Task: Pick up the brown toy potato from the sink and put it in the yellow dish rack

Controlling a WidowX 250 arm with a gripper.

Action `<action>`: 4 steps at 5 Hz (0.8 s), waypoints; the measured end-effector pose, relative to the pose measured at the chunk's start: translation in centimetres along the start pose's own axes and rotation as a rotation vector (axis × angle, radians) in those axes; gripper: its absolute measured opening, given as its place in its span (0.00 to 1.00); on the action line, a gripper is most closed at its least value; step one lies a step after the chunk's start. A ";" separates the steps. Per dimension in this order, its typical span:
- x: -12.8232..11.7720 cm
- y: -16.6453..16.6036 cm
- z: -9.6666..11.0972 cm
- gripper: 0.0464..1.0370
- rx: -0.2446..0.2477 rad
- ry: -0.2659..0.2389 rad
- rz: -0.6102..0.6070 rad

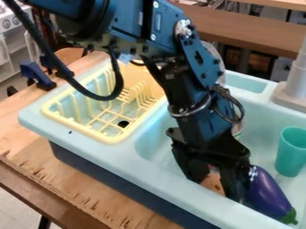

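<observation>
Eggplant [269, 194], purple with a green tip, lies in the right-hand basin [156, 142] of the pale blue sink, just beside the black gripper [216, 190] on the image's right. An orange-brown piece [213, 182] shows within the gripper's lower end, but whether it is clenched on that piece or released, I cannot tell. Past the eggplant stands a teal cup [290, 154], near the gripper but apart from it.

Brown wooden shelf [257, 33] behind, pale floor [27, 205] below.
</observation>
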State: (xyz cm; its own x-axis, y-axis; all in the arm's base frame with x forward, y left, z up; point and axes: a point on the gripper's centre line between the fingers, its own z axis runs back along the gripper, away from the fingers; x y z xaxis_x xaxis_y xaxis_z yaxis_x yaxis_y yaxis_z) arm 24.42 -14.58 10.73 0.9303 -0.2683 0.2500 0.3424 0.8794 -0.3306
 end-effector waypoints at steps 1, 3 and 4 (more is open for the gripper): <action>0.0 0.2 -1.2 0.97 0.026 0.052 0.006; 0.6 0.7 -2.1 0.78 0.072 0.077 0.025; 0.4 0.7 -1.7 0.69 0.081 0.081 0.019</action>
State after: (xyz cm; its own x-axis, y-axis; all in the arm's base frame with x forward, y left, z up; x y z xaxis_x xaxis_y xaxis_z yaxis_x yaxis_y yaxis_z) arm 25.29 -14.71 9.09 0.9454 -0.2790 0.1685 0.3156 0.9129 -0.2589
